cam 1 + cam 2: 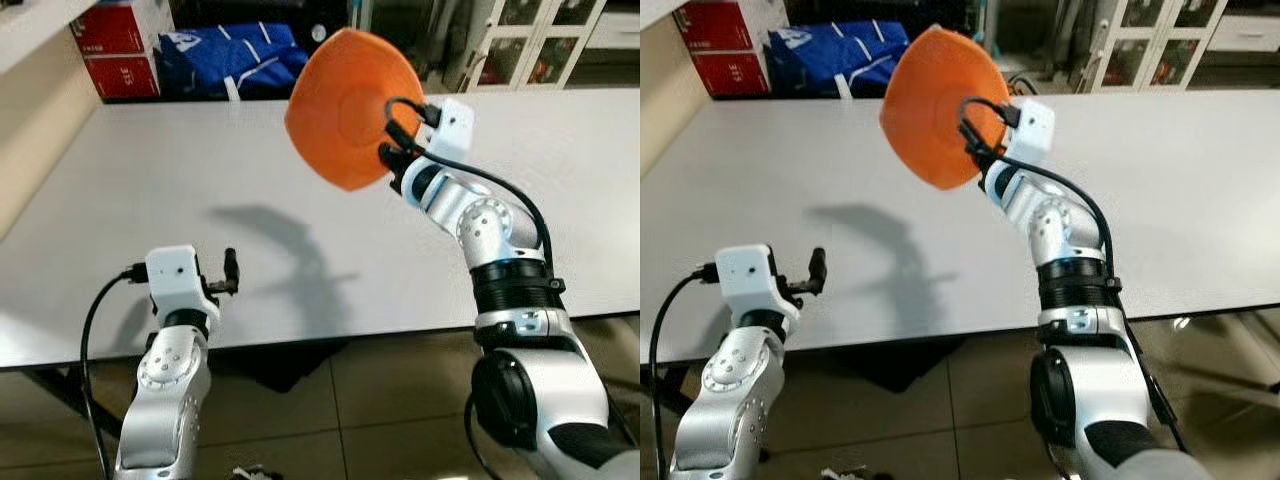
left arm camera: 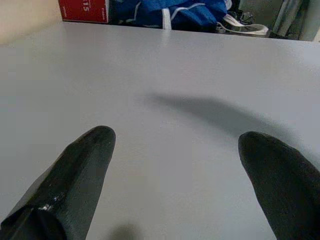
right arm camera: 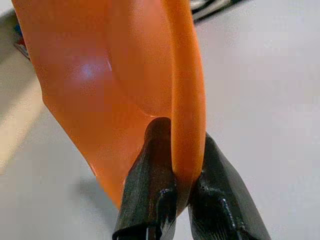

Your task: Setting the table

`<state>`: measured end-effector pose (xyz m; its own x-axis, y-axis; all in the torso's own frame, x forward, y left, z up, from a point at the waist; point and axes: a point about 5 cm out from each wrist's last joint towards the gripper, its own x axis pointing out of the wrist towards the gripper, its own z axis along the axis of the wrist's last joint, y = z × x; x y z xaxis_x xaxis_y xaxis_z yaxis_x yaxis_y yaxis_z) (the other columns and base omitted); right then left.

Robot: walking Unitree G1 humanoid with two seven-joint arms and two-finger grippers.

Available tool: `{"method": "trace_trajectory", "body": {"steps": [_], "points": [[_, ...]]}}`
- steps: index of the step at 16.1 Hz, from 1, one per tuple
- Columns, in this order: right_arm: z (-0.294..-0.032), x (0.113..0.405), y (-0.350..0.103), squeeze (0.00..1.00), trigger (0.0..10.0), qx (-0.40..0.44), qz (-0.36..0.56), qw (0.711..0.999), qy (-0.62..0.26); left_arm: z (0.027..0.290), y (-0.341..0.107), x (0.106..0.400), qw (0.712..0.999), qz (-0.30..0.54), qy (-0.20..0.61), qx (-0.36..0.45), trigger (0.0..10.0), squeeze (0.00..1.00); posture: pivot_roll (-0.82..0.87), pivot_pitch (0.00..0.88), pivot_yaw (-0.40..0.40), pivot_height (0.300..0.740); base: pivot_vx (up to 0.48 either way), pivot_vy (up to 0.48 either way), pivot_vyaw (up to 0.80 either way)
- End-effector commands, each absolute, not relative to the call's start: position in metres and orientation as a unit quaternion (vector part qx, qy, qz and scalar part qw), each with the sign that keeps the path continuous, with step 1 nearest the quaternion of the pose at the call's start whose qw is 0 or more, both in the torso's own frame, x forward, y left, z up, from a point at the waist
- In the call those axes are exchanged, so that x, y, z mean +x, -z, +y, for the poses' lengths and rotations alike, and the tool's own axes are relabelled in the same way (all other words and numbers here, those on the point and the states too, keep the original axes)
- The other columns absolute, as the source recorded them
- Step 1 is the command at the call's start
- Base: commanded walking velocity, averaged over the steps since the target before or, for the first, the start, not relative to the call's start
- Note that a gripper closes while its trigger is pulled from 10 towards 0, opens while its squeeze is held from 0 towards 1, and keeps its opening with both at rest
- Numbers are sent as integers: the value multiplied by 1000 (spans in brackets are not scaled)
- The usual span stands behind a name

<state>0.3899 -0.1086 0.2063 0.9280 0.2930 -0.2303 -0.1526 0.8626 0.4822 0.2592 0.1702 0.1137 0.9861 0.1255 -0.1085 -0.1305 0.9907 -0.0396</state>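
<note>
Orange plate (image 1: 340, 108) in right gripper (image 1: 392, 152)

White table (image 1: 200, 190), tiled floor (image 1: 380, 400), glass-fronted cabinets (image 1: 530, 40) behind

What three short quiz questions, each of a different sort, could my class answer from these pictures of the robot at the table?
1. True or false: the orange plate lies flat on the white table.
2. Which gripper holds the plate? A left B right
3. Fill in: the left gripper, near the table's front edge, is ___.

Key: 1 false, it is held tilted in the air. 2 B, the right gripper pinches its rim. 3 open.
</note>
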Motion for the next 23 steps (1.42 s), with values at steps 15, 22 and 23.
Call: {"method": "trace_trajectory", "body": {"steps": [15,22,23], "points": [[-114,388,-169,0,10000,329,266,905,-45,161,-122,261,997,68,-27,-16,10000,1000,-116,0,15,740,0,0,0],[-99,373,-213,0,10000,41,47,986,-157,159,-137,275,998,33,17,-53,10000,0,-125,0,14,740,0,0,0],[-93,364,-212,0,10000,-29,6,985,-170,157,-140,278,997,27,28,-73,10000,0,-125,0,15,740,0,0,0]]}}
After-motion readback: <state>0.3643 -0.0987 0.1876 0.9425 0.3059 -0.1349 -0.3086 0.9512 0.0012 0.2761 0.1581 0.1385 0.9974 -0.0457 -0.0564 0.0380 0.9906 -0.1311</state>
